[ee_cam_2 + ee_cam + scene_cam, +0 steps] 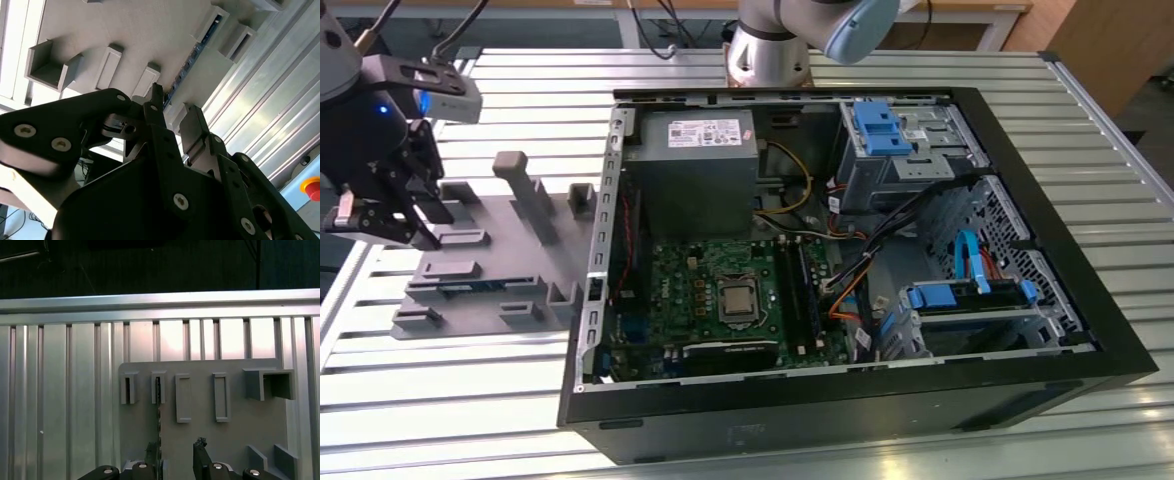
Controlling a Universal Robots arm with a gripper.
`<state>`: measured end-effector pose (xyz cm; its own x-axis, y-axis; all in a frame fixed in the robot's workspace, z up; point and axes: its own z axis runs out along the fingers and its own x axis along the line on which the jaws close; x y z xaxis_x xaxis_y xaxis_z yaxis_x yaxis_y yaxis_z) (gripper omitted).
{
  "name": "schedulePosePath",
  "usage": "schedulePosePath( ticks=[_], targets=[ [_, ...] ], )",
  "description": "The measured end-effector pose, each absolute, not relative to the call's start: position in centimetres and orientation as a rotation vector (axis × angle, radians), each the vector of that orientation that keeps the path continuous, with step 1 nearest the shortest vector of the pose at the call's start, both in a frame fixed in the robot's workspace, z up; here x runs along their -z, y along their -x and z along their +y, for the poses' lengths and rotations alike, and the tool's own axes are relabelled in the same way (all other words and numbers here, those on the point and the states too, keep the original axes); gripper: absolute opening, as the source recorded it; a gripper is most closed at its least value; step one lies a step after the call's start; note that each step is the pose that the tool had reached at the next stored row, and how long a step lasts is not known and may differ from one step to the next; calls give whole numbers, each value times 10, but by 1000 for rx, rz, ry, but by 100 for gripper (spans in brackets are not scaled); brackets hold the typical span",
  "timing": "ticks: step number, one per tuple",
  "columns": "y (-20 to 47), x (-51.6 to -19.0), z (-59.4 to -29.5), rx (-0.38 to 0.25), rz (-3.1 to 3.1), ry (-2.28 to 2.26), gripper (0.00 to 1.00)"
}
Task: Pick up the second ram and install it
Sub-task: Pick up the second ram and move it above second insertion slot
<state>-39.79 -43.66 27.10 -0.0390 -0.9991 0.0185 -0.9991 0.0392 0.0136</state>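
Your gripper (176, 449) hangs released, fingers spread, over the ram (159, 412). The ram stands on edge in a slot of the grey fixture (240, 425), with one fingertip close beside it and the other well apart. The fixture lies on the slatted worktop (65, 390), to the exterior view's left of the open case (1067, 260).

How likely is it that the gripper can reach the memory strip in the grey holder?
Probably yes. The open gripper hangs close over the memory strip, which stands on edge in the grey holder, and nothing lies between them.
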Motion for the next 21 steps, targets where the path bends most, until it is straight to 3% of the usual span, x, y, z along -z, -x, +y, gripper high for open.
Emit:
schedulePosePath(
  ticks=[21],
  targets=[
    [398, -263, -439, 14, -2255, -2171, 41]
  ],
)
